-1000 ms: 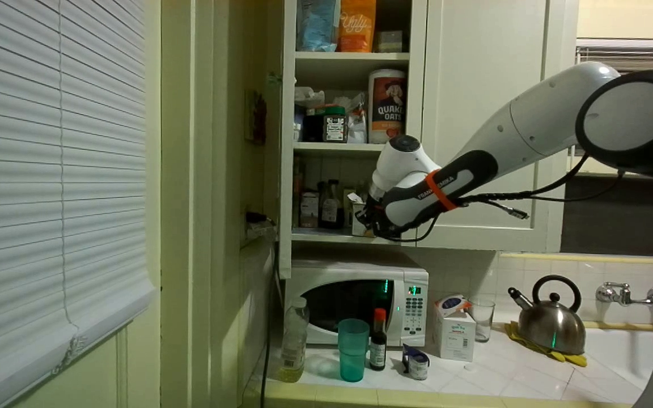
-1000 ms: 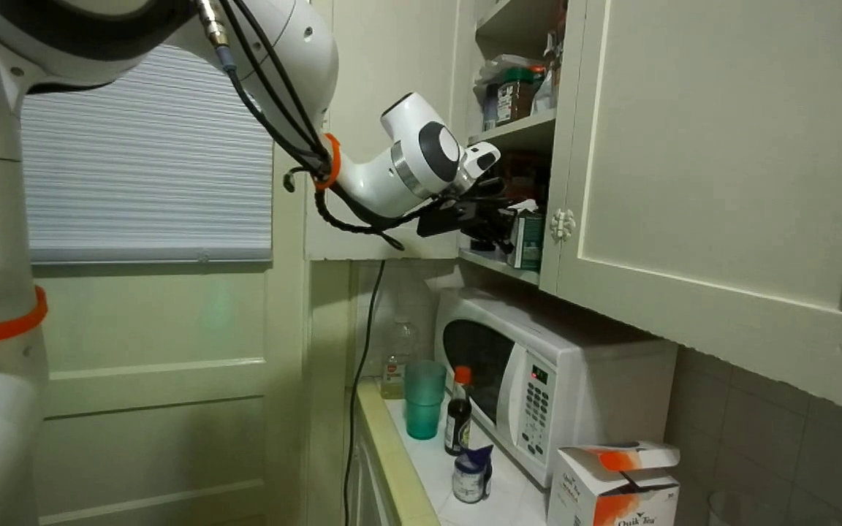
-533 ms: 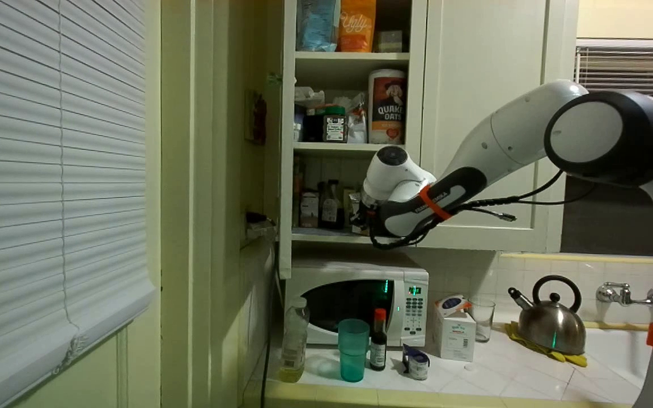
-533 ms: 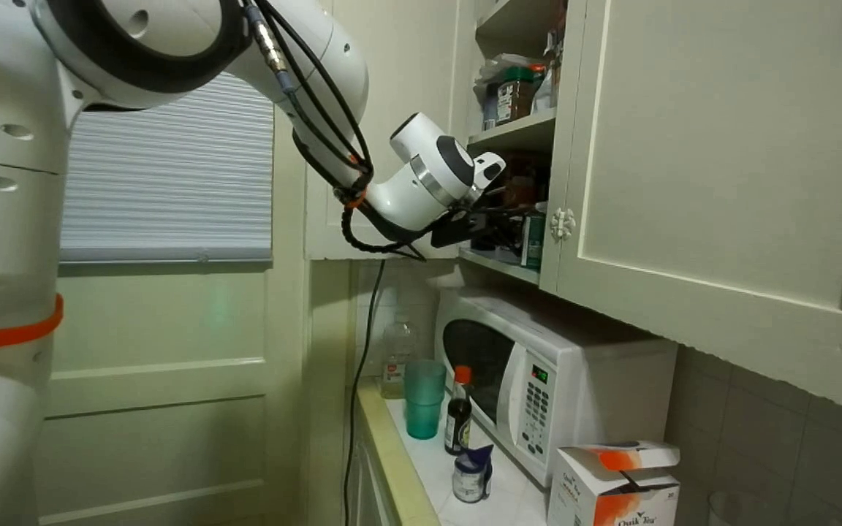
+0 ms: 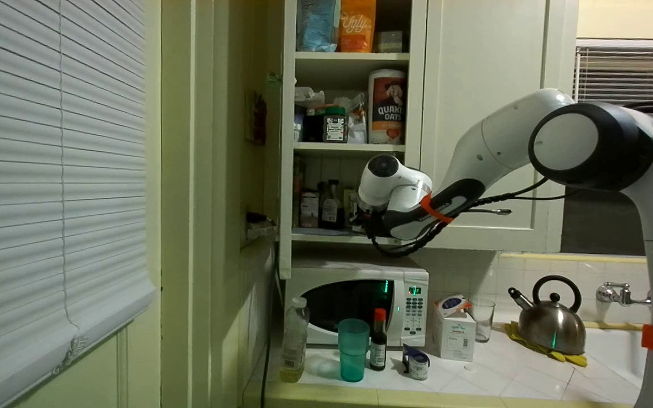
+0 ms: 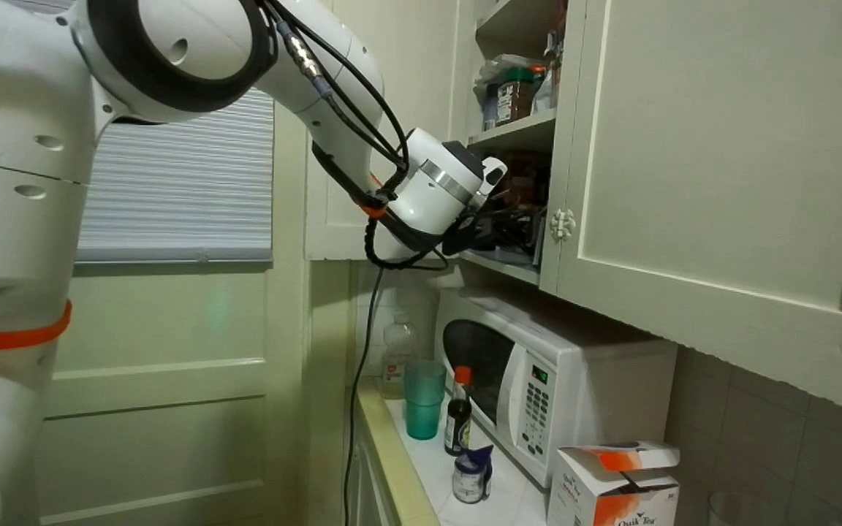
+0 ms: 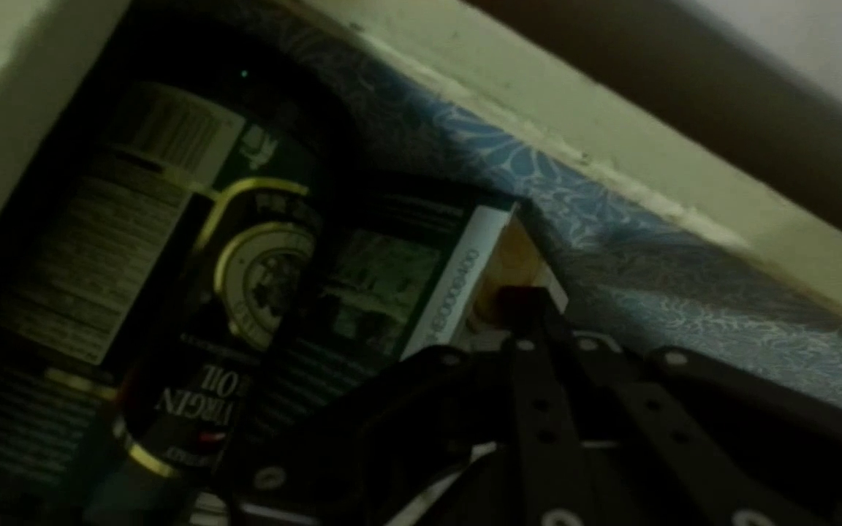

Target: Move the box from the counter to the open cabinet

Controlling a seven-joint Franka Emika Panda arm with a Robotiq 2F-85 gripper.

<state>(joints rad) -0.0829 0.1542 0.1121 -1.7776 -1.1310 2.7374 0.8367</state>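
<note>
Cabinet (image 5: 415, 96) holds one green-faced box (image 7: 384, 285); one gripper (image 7: 549, 321) beside it.

Mid-frame in the wrist view, my fingers (image 7: 547, 409) hide part of the box (image 7: 384, 288); in an exterior view, lower right, the bottom edge cuts off the carton (image 6: 607, 491).

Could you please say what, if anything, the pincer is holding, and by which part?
Apparently nothing: the pincer looks shut, in front of the box; contact is unclear.
</note>
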